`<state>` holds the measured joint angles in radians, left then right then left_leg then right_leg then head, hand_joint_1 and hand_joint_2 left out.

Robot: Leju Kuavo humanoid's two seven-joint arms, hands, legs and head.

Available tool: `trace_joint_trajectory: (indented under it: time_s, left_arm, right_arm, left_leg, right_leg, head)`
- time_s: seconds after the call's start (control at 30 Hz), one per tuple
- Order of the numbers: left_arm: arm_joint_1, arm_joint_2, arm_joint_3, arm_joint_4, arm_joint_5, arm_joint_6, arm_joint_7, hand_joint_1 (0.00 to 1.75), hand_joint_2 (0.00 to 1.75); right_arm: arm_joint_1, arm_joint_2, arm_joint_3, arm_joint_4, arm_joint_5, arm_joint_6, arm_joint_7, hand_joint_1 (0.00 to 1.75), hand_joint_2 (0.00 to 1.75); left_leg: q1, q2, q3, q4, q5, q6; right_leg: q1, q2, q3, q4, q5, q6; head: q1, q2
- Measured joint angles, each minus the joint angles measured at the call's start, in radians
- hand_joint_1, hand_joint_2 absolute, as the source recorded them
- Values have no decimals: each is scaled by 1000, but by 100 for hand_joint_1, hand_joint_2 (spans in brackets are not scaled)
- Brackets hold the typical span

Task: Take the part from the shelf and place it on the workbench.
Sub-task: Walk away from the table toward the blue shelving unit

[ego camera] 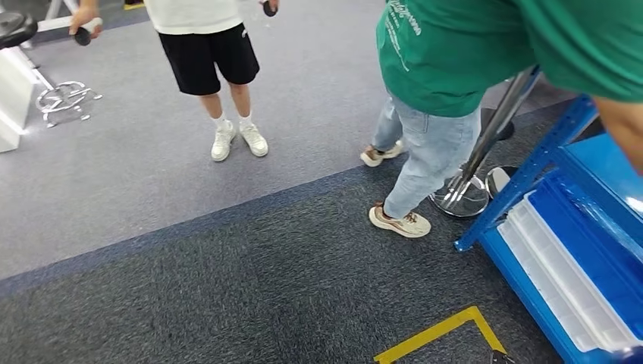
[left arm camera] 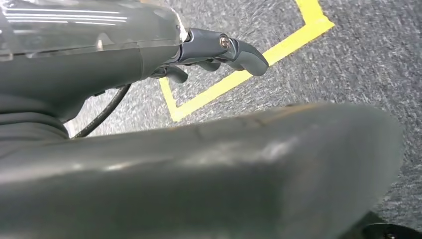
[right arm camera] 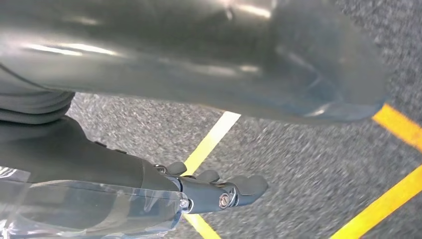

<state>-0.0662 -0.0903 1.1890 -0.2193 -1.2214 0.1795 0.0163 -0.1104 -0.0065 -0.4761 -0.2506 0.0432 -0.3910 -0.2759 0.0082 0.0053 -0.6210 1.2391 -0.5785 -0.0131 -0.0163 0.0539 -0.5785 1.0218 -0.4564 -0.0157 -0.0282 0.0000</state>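
I cannot pick out the part itself; the nearest candidate place is the blue shelf [ego camera: 565,227] at about four o'clock in my head view, cut off by the frame edge, with a white-rimmed blue tray [ego camera: 561,265] lying on it; whether the tray holds anything I cannot tell. So I judge the task barely begun: nothing is in hand, the pickup and the whole carry to the workbench are left to do, and I see no workbench from here.

My left hand [left arm camera: 219,52] hangs over dark carpet and a corner of yellow floor tape [left arm camera: 239,79]; its fingers curl loosely with nothing between them, though I cannot tell if they are fully closed. My right hand [right arm camera: 214,191] hangs likewise above more yellow lines, empty, fingers bent, how far closed unclear.

Outward from the shelf: a person in a green shirt [ego camera: 455,53] stands at two o'clock, just beside a chrome stand [ego camera: 474,174]; another person in black shorts [ego camera: 212,57] stands at eleven o'clock, well apart. Both wrist views are blurred and partly blocked by my own body.
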Motion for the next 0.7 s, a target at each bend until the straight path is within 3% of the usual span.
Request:
trace_joint_trajectory:
  time_s: [0.07,0.1,0.17,0.23,0.3,0.37,0.43,0.47,0.5,0.6,0.67,0.7]
  left_arm:
    - [-1,0,0,0,-1,1,2,0,0]
    - [-3,0,0,0,-2,2,4,0,0]
    - [-6,1,0,0,-6,3,8,0,0]
    - [-10,-1,-1,0,-10,3,10,0,0]
    - [-11,-3,-2,0,-12,3,7,0,0]
    - [-7,-5,-2,0,-15,3,0,0,0]
    - [-4,-5,-3,0,-19,3,-5,0,0]
    - [-3,-5,-4,0,-21,2,-7,0,0]
    - [-3,-6,-5,0,-22,1,-8,0,0]
    - [-3,-7,-9,0,-26,0,-10,0,0]
    - [-6,-7,-13,0,-30,-1,-8,0,0]
    - [-7,-6,-15,0,-32,-1,-6,0,0]
  right_arm:
    - [-1,0,-1,1,2,0,6,0,0]
    - [-2,0,-1,1,2,0,8,0,0]
    - [-2,0,-2,1,2,1,9,0,0]
    - [0,0,-4,3,2,2,9,0,0]
    - [1,-3,-7,4,0,3,8,0,0]
    - [-1,-5,-10,5,-3,5,6,0,0]
    - [0,-6,-15,6,-6,7,4,0,0]
    - [3,-6,-19,6,-8,8,3,0,0]
    - [6,-7,-22,7,-9,9,2,0,0]
    - [7,-9,-29,8,-12,10,0,0,0]
    - [7,-8,-35,9,-18,11,3,0,0]
    - [9,-8,-39,9,-22,11,5,0,0]
  left_leg:
    - [-1,-33,59,-138,70,13]
    - [-1,-51,81,-191,89,17]
    - [-5,-68,96,-230,92,22]
    - [-5,-48,100,-242,101,29]
    - [-1,-26,104,-258,115,42]
    - [-2,-1,104,-264,119,49]
    - [-5,24,101,-261,118,49]
    - [-5,36,99,-259,117,48]
    - [-5,47,98,-256,114,46]
    - [-6,75,97,-239,101,31]
    - [-9,89,99,-232,93,19]
    - [-10,95,101,-232,92,14]
  right_leg:
    - [2,24,0,2,1,2]
    - [2,35,-1,2,2,6]
    - [-2,53,-7,2,7,17]
    - [-4,62,-11,0,11,31]
    - [0,20,-33,41,-19,38]
    - [3,-32,-85,150,-84,40]
    - [0,-45,-133,253,-124,44]
    - [-1,-48,-136,264,-119,46]
    - [-3,-52,-119,235,-96,48]
    - [-4,-93,-18,52,-21,46]
    - [0,-105,1,10,-15,34]
    - [2,-96,-1,12,-13,27]
  head:
    - [0,0]
    - [0,0]
    - [0,0]
    - [0,0]
    - [4,0]
    - [8,0]
    - [8,0]
    - [8,0]
    - [8,0]
    - [8,0]
    - [7,0]
    - [7,0]
